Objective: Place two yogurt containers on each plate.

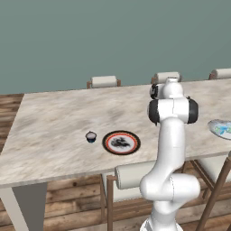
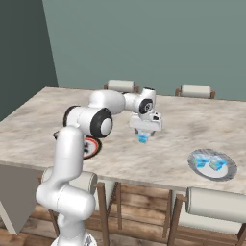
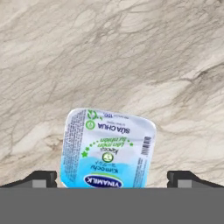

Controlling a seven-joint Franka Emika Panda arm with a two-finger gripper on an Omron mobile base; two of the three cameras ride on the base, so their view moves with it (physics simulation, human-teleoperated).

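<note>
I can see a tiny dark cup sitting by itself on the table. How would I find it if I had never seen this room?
Start at the long marble table and find the round plate with the red ring near its front edge. Just beside that plate, apart from it, stands the dark blue cup. Unlike the light blue cups on the grey plate, it is dark with a whitish top.

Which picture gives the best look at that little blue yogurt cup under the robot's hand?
The hand view: the light blue yogurt cup appears large, label readable. The right base view shows it tiny beneath the hand.
</note>
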